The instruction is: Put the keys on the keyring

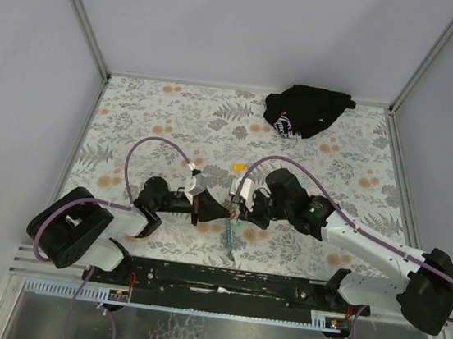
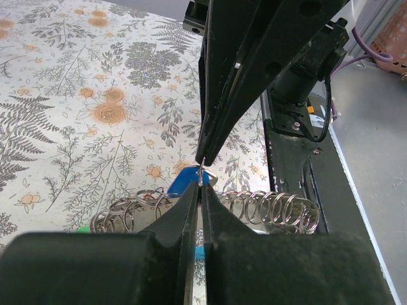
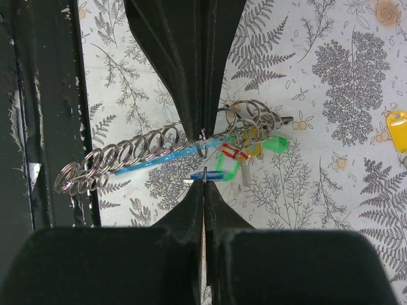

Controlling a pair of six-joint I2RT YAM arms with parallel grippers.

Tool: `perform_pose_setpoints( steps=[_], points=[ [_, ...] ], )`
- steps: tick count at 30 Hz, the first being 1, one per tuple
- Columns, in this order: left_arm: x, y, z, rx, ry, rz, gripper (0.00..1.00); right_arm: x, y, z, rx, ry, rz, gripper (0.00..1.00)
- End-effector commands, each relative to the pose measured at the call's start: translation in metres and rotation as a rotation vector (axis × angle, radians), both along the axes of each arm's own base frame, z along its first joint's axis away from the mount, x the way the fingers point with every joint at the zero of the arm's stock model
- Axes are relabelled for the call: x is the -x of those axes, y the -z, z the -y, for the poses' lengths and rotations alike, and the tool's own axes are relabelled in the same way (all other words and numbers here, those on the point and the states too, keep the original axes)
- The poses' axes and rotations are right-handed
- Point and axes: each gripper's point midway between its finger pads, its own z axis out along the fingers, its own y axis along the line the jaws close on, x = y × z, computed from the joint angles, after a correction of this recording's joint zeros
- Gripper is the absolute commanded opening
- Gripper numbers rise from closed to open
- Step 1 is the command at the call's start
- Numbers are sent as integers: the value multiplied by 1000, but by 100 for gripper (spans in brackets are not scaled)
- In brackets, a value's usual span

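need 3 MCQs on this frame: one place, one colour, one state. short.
1. Where on the table is the black cloth bundle?
A near edge, between the arm bases
B far right
C under the left arm

2. What colour is the loose tag lying alone on the table?
A purple
B white
C yellow

3. How do the jaws of the left gripper and the right gripper stand?
A both shut
B both wide open
C left open, right shut

Answers:
1 B: the top view shows it near the far right corner.
2 C: it shows plain yellow in the right wrist view.
3 A: each wrist view shows its own fingers pressed together.
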Motion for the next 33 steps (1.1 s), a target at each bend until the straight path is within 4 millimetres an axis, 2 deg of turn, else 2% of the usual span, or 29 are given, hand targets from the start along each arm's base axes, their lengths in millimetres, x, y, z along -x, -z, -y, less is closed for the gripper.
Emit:
perform_pose_setpoints(
  steps=[1, 33],
  points=[
    [-3, -26, 4, 68, 19, 96, 0, 0, -14, -11, -52, -42, 28, 0],
    [0, -25, 7, 67, 62, 84, 0, -2, -17, -18, -53, -43, 0, 0]
  ],
)
